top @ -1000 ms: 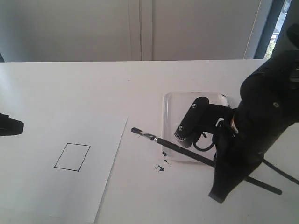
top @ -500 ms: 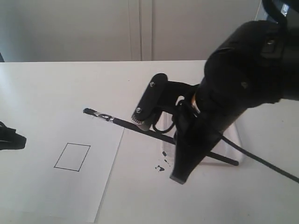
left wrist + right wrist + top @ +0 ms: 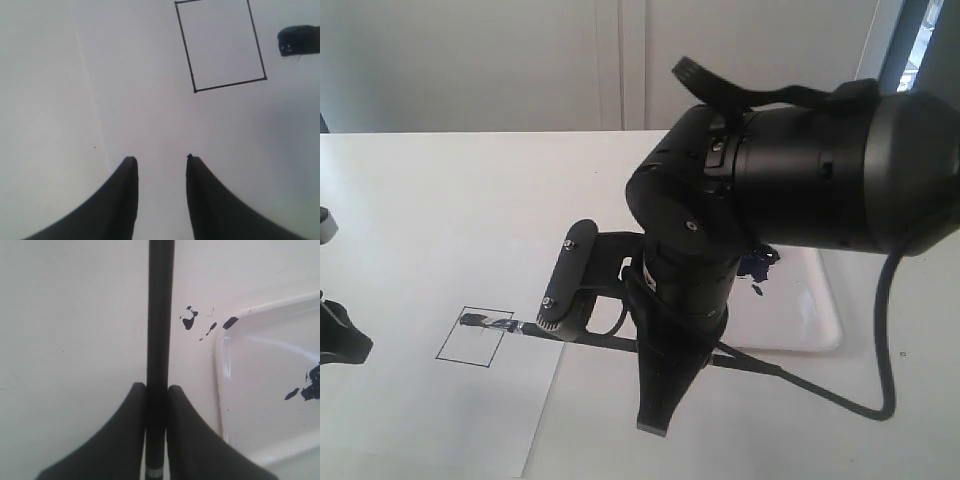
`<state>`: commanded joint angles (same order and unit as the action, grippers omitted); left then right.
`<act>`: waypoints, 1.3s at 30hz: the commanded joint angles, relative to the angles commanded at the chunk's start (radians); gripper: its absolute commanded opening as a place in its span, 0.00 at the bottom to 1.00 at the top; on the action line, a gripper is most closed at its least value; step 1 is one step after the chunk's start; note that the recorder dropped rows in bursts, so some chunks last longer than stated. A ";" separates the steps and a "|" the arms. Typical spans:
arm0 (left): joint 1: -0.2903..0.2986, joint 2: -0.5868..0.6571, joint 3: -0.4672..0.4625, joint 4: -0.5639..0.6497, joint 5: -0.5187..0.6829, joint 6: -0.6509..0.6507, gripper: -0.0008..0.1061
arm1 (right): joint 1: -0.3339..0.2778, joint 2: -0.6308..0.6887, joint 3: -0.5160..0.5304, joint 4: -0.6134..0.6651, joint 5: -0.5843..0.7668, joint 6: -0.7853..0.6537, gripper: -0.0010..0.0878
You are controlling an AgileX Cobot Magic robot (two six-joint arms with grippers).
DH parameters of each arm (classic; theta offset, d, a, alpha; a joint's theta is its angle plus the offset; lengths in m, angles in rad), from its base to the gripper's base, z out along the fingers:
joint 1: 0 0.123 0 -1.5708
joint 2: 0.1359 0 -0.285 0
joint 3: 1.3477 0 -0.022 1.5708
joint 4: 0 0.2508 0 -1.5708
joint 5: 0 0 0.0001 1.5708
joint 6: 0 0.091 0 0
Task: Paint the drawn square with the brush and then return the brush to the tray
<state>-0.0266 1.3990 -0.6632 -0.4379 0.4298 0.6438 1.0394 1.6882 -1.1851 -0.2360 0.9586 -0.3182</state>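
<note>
The right arm [image 3: 800, 170] hides most of the tray [image 3: 808, 310] and much of the brush [image 3: 505, 325] handle. Whether its bristles touch the paper [image 3: 420, 420] cannot be told. The left wrist view crops the drawn square [image 3: 220, 45].

Bright, even daylight. Window [image 3: 923, 35] strip top right of ext. view is blown out. Table [image 3: 440, 190] near-white, low contrast; shadows soft & faint. Glare streaks on glossy tray [image 3: 219, 360] rim. Left fingers [image 3: 116, 205] blurry, out of focus close-up. Ext. view slightly soft & grainy.
</note>
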 joint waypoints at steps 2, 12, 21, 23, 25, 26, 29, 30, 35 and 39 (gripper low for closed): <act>-0.037 0.015 0.000 0.042 0.007 -0.017 0.37 | 0.005 0.000 0.000 -0.023 -0.002 -0.002 0.01; -0.126 0.069 0.000 0.265 -0.005 -0.229 0.37 | 0.007 0.000 0.000 -0.037 -0.019 -0.002 0.01; -0.126 0.137 0.004 0.261 -0.026 -0.231 0.37 | 0.007 0.000 0.000 -0.053 -0.031 -0.023 0.01; -0.126 0.159 0.004 0.257 -0.029 -0.231 0.37 | 0.007 0.000 0.000 -0.053 -0.037 -0.026 0.01; -0.126 0.171 0.004 0.253 -0.029 -0.231 0.37 | 0.007 0.007 0.000 -0.053 -0.047 -0.034 0.01; -0.126 0.173 0.004 0.245 -0.029 -0.231 0.37 | 0.007 0.013 0.000 -0.053 -0.049 -0.032 0.01; -0.126 0.178 0.004 0.245 -0.031 -0.231 0.37 | 0.007 0.044 0.000 -0.058 -0.051 -0.038 0.01; -0.126 0.178 0.004 0.245 -0.031 -0.231 0.37 | 0.007 0.057 0.000 -0.061 -0.054 -0.043 0.01; -0.126 0.178 0.004 0.245 -0.033 -0.231 0.37 | 0.017 0.085 0.000 -0.080 -0.107 -0.041 0.01; -0.126 0.178 0.004 0.245 -0.037 -0.231 0.37 | 0.058 0.118 -0.034 -0.211 -0.093 0.021 0.01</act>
<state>-0.1526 1.5767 -0.6595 -0.1924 0.3926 0.4130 1.0977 1.8058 -1.2195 -0.4474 0.8654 -0.2975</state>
